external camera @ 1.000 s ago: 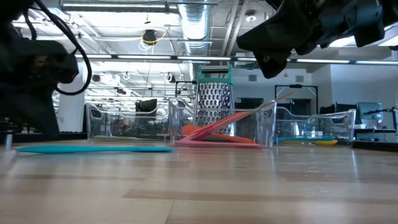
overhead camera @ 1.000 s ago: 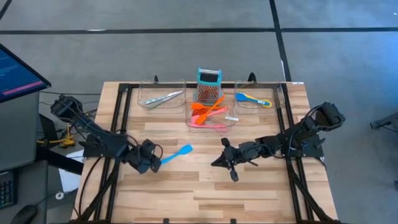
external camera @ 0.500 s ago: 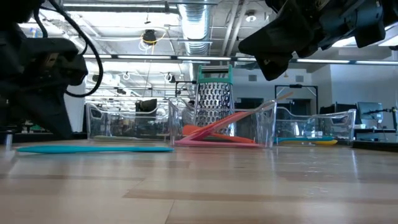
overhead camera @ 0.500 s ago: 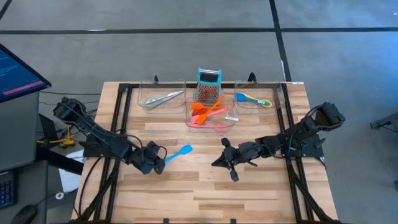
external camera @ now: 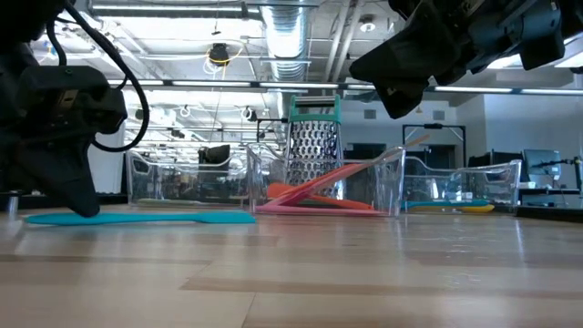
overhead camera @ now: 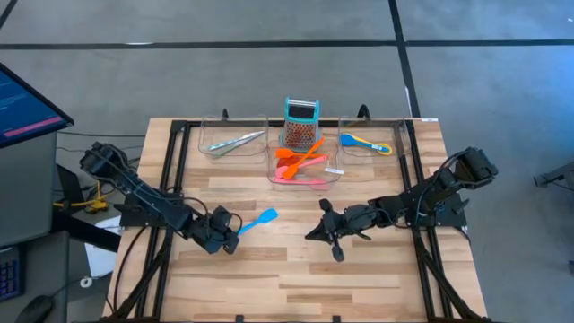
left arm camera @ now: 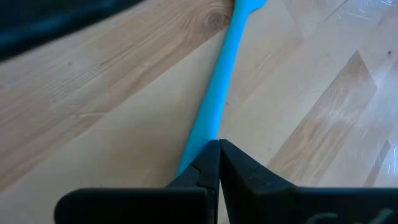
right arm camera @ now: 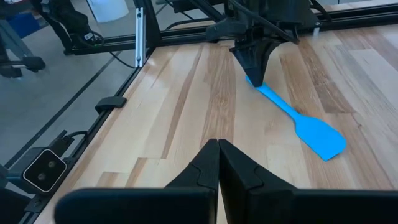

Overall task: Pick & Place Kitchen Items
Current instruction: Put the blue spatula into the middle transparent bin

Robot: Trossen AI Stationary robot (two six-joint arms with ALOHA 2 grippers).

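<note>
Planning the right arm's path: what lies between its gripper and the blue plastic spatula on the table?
Only bare wood, in the high view, between the right gripper and the blue plastic spatula.

- Even, bright overhead light fills every view; the pale wooden slatted table (overhead camera: 359, 278) shows only soft, faint shadows.
- In the low view, ceiling strip lights (external camera: 228, 84) glare, and both dark arms read as silhouettes.
- The left wrist view is blurred nearest the left gripper (left arm camera: 219, 149), above the slim blue plastic spatula (left arm camera: 214, 99).

Blue spatula (overhead camera: 259, 220) flat on bare table; other utensils (overhead camera: 300, 161) in trays.
</note>
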